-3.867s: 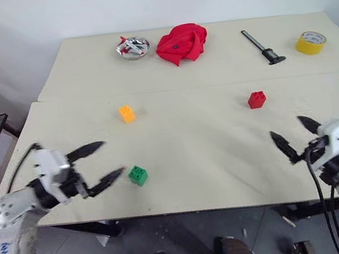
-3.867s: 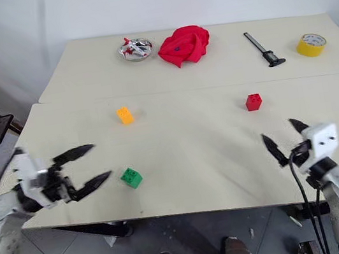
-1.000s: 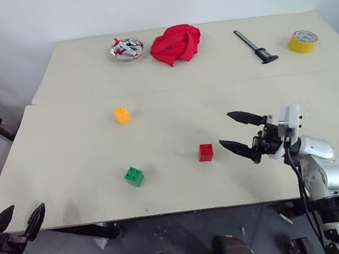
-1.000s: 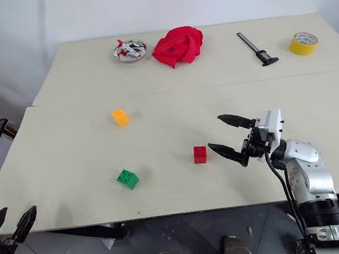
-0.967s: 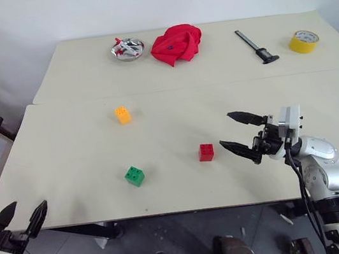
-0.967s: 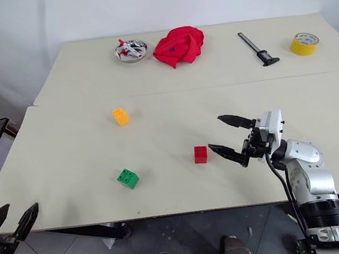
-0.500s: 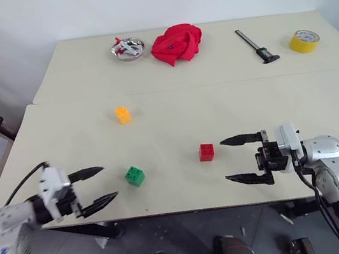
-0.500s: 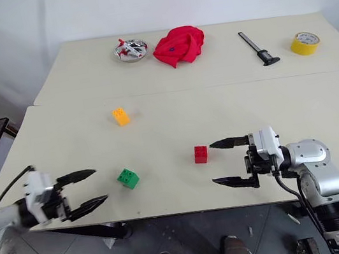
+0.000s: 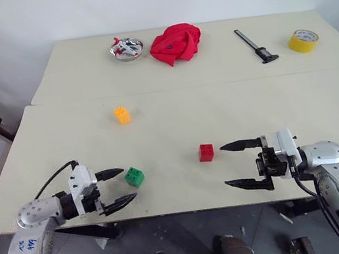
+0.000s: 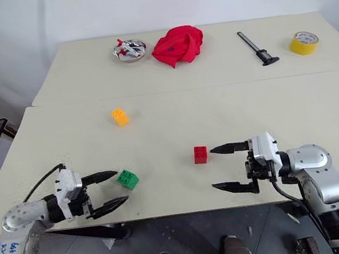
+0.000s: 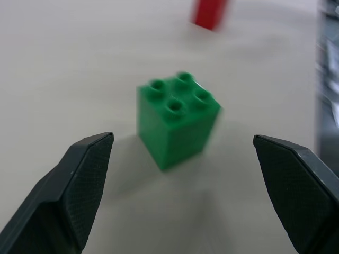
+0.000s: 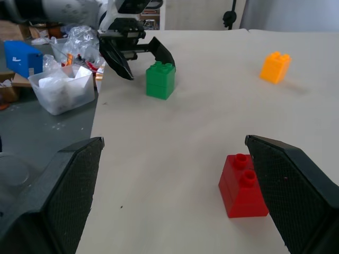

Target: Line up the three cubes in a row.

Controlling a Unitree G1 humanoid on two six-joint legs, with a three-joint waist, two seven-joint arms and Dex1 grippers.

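Three studded cubes sit on the near table. The green cube lies near the front edge at the left, the red cube in the middle, the orange-yellow cube farther back at the left. My left gripper is open, its two fingertips just left of the green cube, which is not between them. My right gripper is open and points left, a short way right of the red cube, apart from it.
On the far table lie a metal bowl, a crumpled red cloth, a black caliper and a yellow tape roll. A seam joins the two tables. A clear tub and clutter stand beyond the table's left end.
My left arm has come in from the table's front left edge and swung right until its open fingers are close to the green cube. My right gripper turned to point left and moved in toward the middle of the table.
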